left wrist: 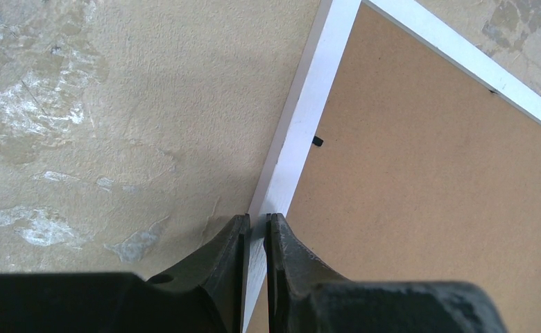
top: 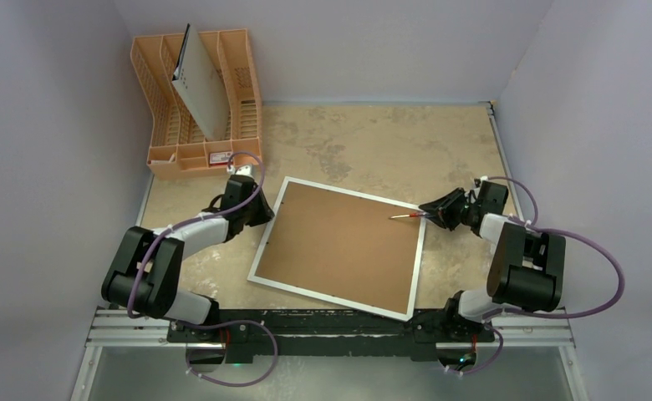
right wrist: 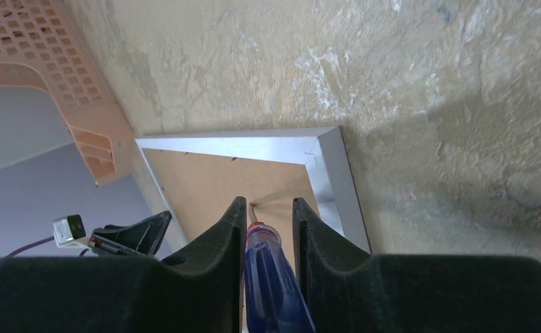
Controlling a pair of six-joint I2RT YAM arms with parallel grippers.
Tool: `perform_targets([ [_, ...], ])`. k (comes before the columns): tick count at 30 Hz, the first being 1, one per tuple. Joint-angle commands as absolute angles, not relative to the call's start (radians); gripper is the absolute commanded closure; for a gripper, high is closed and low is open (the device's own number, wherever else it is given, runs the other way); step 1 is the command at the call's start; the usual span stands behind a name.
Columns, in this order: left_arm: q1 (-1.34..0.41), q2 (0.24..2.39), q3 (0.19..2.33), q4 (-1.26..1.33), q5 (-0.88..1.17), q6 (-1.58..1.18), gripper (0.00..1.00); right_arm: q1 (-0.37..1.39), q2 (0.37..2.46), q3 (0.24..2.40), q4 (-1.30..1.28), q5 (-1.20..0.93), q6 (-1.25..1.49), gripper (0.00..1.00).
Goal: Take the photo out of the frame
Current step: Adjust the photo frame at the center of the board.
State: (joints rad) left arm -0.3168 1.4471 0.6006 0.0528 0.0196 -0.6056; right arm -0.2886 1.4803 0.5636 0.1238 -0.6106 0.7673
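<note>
The frame [top: 339, 246] lies face down in the middle of the table, its brown fibreboard back up inside a narrow white border [left wrist: 309, 104]. The photo is hidden beneath that back. My left gripper [top: 264, 219] sits at the frame's left edge near the far corner. In the left wrist view its jaws [left wrist: 256, 218] stand almost shut right over the white border, with only a thin slit between them. My right gripper [top: 427, 213] is at the frame's far right corner [right wrist: 323, 166], shut on a blue-handled screwdriver [right wrist: 268, 277]. The screwdriver's thin shaft [top: 404, 216] points onto the brown back.
An orange plastic rack [top: 197, 100] stands at the back left with a grey-white holed board [top: 201, 88] leaning in it. A small black tab [left wrist: 317, 141] sits on the frame's inner left edge. Bare mottled tabletop surrounds the frame. Walls close in on both sides.
</note>
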Motion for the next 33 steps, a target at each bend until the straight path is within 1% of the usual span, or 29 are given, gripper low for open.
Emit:
perform_targets([
  [1, -0.330, 1.471, 0.620, 0.015, 0.052, -0.573, 0.83, -0.285, 1.531, 0.520, 0.027, -0.423, 0.643, 0.93],
  [3, -0.330, 1.473, 0.620, 0.018, 0.054, -0.569, 0.83, -0.285, 1.542, 0.521, 0.034, -0.410, 0.629, 0.93],
  [6, -0.330, 1.486, 0.621, 0.028, 0.067, -0.569, 0.83, -0.284, 1.560, 0.525, 0.040, -0.418, 0.624, 0.88],
  [8, -0.330, 1.493, 0.623, 0.032, 0.077, -0.570, 0.83, -0.285, 1.569, 0.526, 0.036, -0.418, 0.622, 0.80],
  [10, -0.330, 1.496, 0.623, 0.034, 0.081, -0.569, 0.83, -0.285, 1.571, 0.526, 0.041, -0.416, 0.622, 0.76],
  [14, -0.330, 1.499, 0.624, 0.030, 0.081, -0.562, 0.82, -0.285, 1.559, 0.522, 0.042, -0.381, 0.618, 0.73],
  [19, -0.330, 1.504, 0.624, 0.031, 0.085, -0.543, 0.82, -0.284, 1.484, 0.517, 0.004, -0.364, 0.606, 0.72],
  [20, -0.330, 1.507, 0.626, 0.031, 0.090, -0.537, 0.82, -0.284, 1.462, 0.516, -0.010, -0.357, 0.603, 0.70],
  [23, -0.330, 1.517, 0.639, 0.024, 0.094, -0.516, 0.82, -0.284, 1.409, 0.499, -0.041, -0.313, 0.603, 0.61],
  [24, -0.330, 1.522, 0.641, 0.023, 0.096, -0.511, 0.82, -0.284, 1.403, 0.494, -0.045, -0.302, 0.602, 0.59],
  [29, -0.330, 1.536, 0.641, 0.035, 0.115, -0.504, 0.82, -0.284, 1.418, 0.475, -0.021, -0.324, 0.603, 0.58],
  [33, -0.330, 1.558, 0.644, 0.043, 0.141, -0.495, 0.82, -0.282, 1.479, 0.469, 0.050, -0.434, 0.617, 0.59],
])
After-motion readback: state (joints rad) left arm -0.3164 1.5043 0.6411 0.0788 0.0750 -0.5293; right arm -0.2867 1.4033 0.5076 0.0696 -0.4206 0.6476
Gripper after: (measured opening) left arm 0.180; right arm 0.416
